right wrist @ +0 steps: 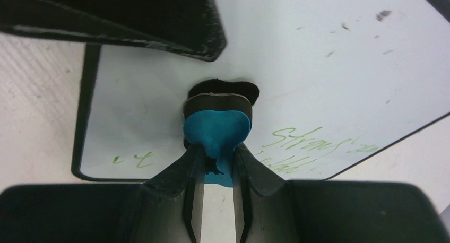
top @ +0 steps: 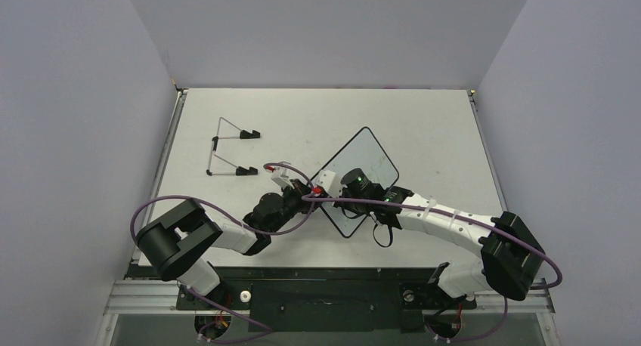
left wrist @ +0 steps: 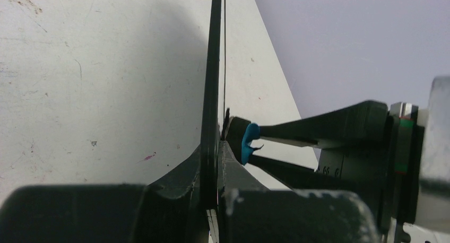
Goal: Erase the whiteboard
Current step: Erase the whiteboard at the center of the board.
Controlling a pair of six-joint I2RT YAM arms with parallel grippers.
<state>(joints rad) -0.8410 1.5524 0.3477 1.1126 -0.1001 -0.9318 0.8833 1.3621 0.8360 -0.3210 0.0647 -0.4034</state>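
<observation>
Over the table (top: 423,119), the whiteboard (top: 368,151), glossy white with a narrow black rim, has its edge pinched between the left jaws. The right jaws pinch a blue eraser (right wrist: 216,127) pressed against its face; green handwriting (right wrist: 302,139) lies just right of them

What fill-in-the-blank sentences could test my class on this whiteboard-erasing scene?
1. The left end effector clamps the rim of the ___.
2. The right end effector presses a ___-and-black eraser against its white face.
3. The handwriting on that face is ___.
Missing words: whiteboard; blue; green.
</observation>
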